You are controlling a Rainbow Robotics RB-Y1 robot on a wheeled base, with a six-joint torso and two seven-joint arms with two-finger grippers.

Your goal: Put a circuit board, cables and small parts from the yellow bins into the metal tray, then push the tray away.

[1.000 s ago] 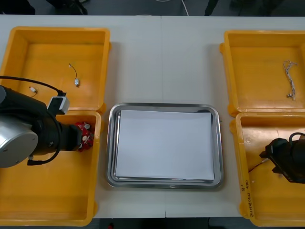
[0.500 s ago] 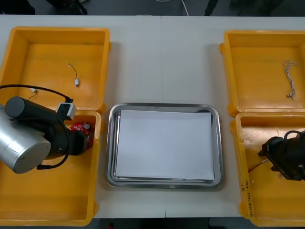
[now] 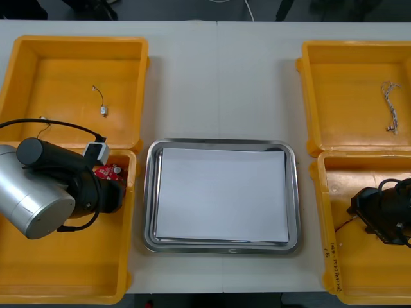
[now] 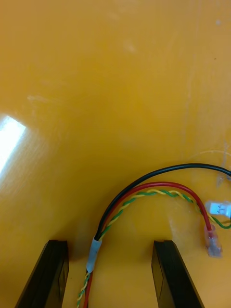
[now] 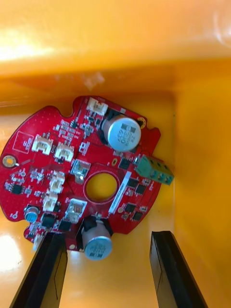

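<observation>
"Circuit board (image 5: 82,178), where does it lie?"

"In the near-left yellow bin (image 3: 64,276), in the corner by the bin's far wall and the wall on the tray side. It is round and red, parts facing up, with a hole in the middle."

"And the left gripper (image 5: 107,236)?"

"Down in that bin, right over the board. Its fingers (image 5: 48,269) are spread wide and pinch nothing. One tip sits at the board's edge beside a silver can-shaped part; the other stands over bare bin floor past the board's rim."

"The right gripper (image 4: 109,243)?"

"Low in the near-right yellow bin (image 3: 359,282), fingers likewise apart. The red and yellow cable (image 4: 159,185), bundled with a black wire, lies on the floor and runs between them, not clamped."

"The metal tray (image 3: 149,192)?"

"Between the bins, white inside, holding nothing."

"The far bins?"

"A small metal part (image 3: 103,110) on a thin wire lies in the far-left one; a twisted grey and white cable (image 3: 390,106) lies in the far-right one."
</observation>
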